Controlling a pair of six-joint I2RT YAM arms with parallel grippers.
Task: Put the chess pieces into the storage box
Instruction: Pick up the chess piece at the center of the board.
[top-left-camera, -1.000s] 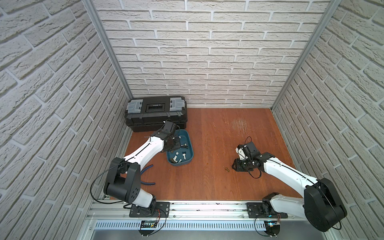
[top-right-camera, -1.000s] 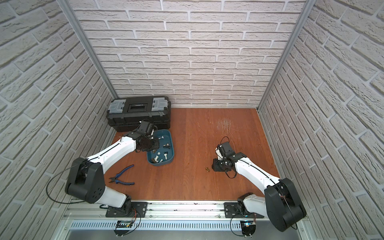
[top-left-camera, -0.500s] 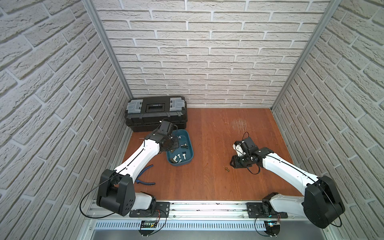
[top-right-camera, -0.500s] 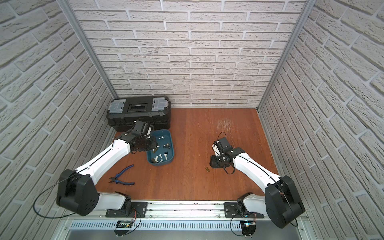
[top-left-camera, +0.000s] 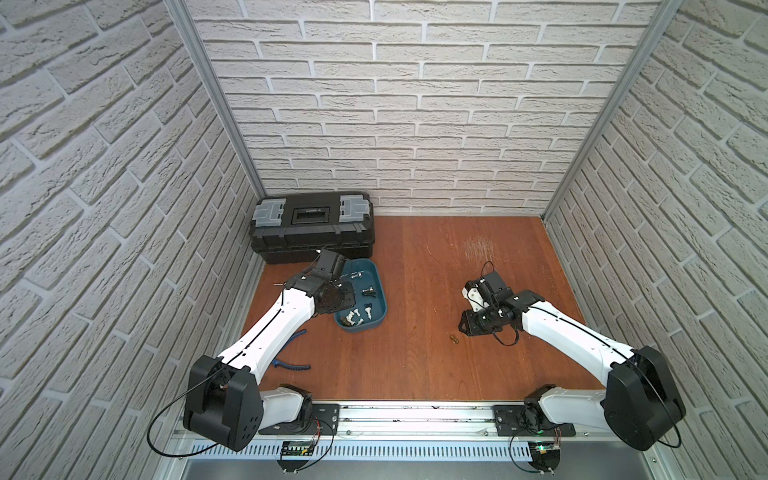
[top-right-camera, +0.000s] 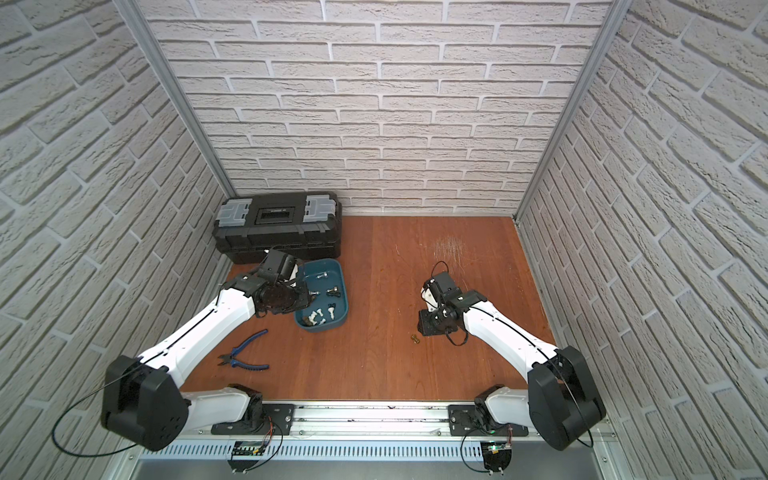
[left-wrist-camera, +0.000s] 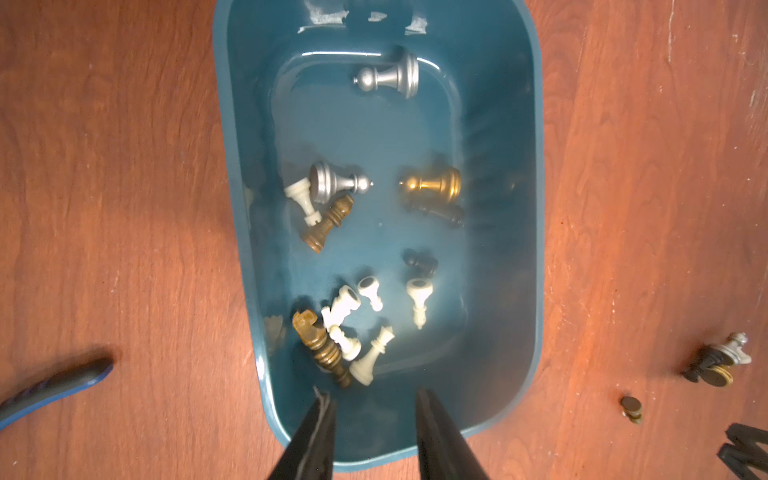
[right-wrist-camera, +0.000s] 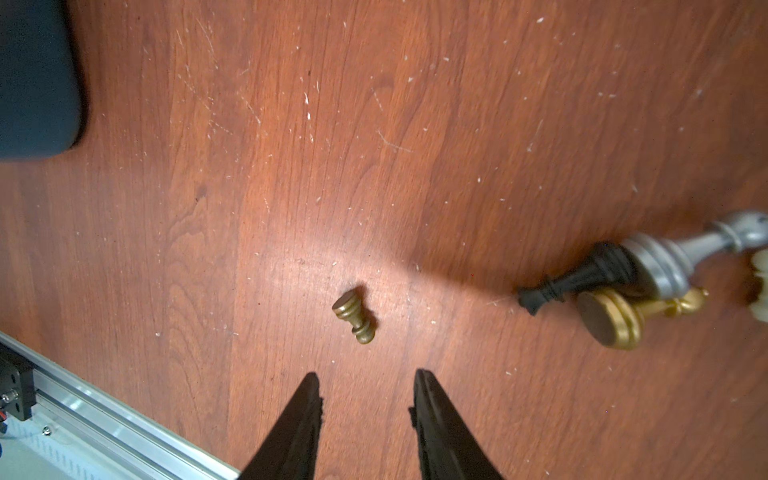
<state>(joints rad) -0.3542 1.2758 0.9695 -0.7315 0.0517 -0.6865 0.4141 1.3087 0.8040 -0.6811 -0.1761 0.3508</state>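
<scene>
Chess pieces lie tumbled in the teal storage box at the left of the surface, the left gripper released and empty above them. At right, the right gripper, jaws apart, hovers by a stray brass pawn.

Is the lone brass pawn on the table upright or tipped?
Tipped. The lone brass pawn lies on its side on the table, round base showing.

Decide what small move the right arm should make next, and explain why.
Probably advance the right pincer until its jaws straddle the small brass pawn, then close. The jaws stand open and empty, and the pawn lies on its side on the table, alone, just ahead of them.
</scene>
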